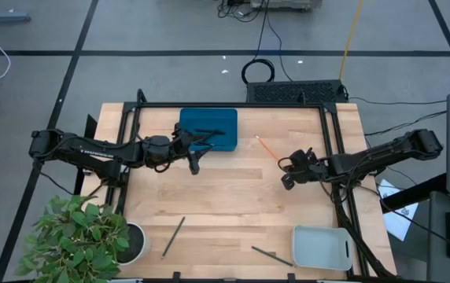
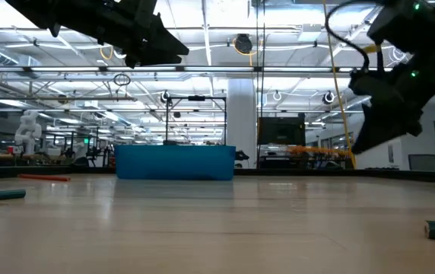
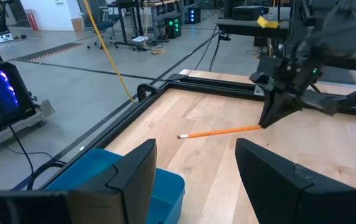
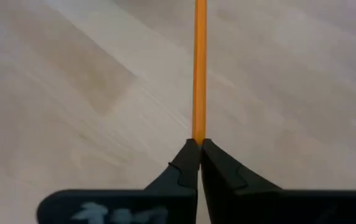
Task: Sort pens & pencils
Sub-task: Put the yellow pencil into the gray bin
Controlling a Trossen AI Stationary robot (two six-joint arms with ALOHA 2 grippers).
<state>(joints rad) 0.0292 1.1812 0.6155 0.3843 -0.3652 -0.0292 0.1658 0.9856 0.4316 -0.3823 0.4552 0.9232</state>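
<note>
Black pens (image 1: 208, 132) lie inside a blue tray (image 1: 187, 118) at the table's far side. An orange pencil (image 1: 266, 146) sits right of the tray, and my right gripper (image 1: 283, 163) is shut on its end. My left gripper (image 1: 196, 159) hangs open and empty just off the tray's near edge, above the table. Two dark sticks (image 1: 173, 236) (image 1: 271, 255) lie on the wood near the front edge. In the left wrist view the pencil (image 3: 221, 131) reaches from the right gripper (image 3: 266, 123) toward the tray (image 3: 103, 177). My right gripper pinches the orange pencil's end nearest the right edge (image 4: 199, 134) between its two fingertips. The fingers slant down from the table's right side, in line with the pencil, which sticks straight out ahead of them. Whether its other end (image 3: 180, 135) rests on the wood, I cannot tell.
A pale grey tray (image 1: 322, 246) stands at the near right corner. A potted plant (image 1: 83, 236) fills the near left corner. A black frame (image 1: 233, 104) borders the table. A red stick (image 2: 44, 177) lies on the table, left of the blue tray in the low view.
</note>
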